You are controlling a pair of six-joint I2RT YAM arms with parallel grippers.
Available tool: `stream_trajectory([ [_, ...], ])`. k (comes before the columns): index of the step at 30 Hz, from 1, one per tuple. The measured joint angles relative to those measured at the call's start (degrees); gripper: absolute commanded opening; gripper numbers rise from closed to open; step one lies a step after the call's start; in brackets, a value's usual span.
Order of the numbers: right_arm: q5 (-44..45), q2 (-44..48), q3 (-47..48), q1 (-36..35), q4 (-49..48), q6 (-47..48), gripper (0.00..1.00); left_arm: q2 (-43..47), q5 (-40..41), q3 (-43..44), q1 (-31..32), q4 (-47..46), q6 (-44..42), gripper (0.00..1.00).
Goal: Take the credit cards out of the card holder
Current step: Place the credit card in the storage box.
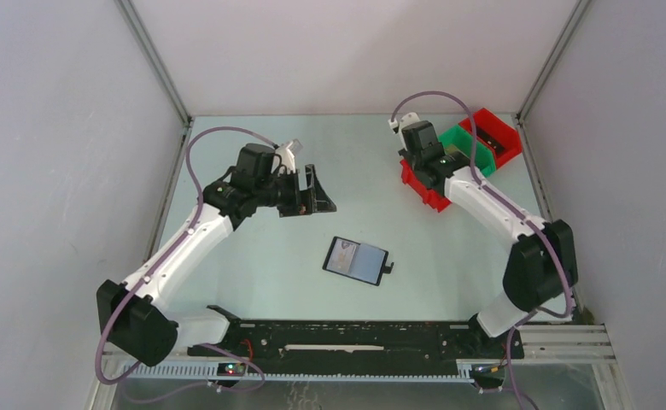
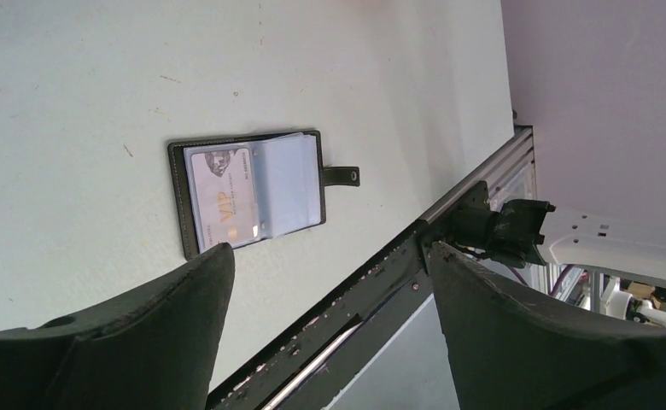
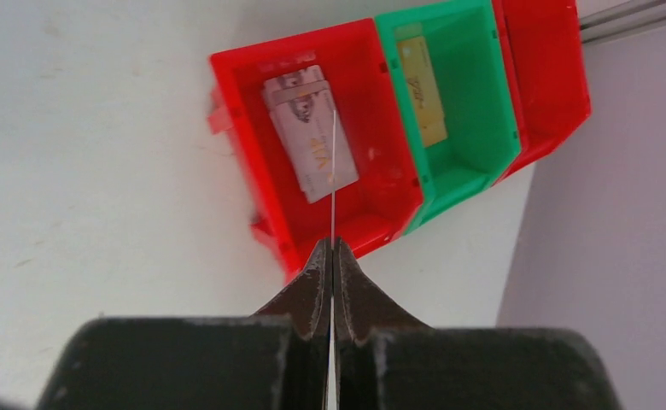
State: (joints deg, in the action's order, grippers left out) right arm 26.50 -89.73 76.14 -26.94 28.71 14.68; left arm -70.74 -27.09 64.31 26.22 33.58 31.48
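Note:
The black card holder (image 1: pixel 357 260) lies open on the table's middle, strap tab to the right. In the left wrist view it (image 2: pixel 248 191) shows a pale credit card (image 2: pixel 223 196) marked VIP in its left pocket. My left gripper (image 1: pixel 312 192) hovers open and empty, up and left of the holder. My right gripper (image 3: pixel 331 243) is shut on a credit card (image 3: pixel 333 171) seen edge-on, above the near red bin (image 3: pixel 312 141). Another pale card (image 3: pixel 310 132) lies in that bin.
A green bin (image 3: pixel 449 94) holding a yellowish card (image 3: pixel 422 84) stands beside the near red bin, with a second red bin (image 3: pixel 543 68) beyond it. In the top view these bins (image 1: pixel 466 149) sit at the back right. A black rail (image 1: pixel 355 337) runs along the near edge.

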Motion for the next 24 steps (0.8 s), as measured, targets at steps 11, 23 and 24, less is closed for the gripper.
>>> stream_trajectory([
  [11,-0.3,-10.8,1.0,7.2,-8.0,13.4,0.00,-0.6,-0.7,-0.6,0.0,-3.0,1.0,0.89],
  [23,-2.3,-17.4,0.7,8.9,-13.9,16.7,0.07,-0.5,-0.7,-3.7,0.0,-5.1,2.1,0.89],
  [24,-2.7,-17.9,0.5,8.9,-14.0,16.6,0.11,-0.5,-0.7,-3.8,0.0,-5.2,2.1,0.89],
])
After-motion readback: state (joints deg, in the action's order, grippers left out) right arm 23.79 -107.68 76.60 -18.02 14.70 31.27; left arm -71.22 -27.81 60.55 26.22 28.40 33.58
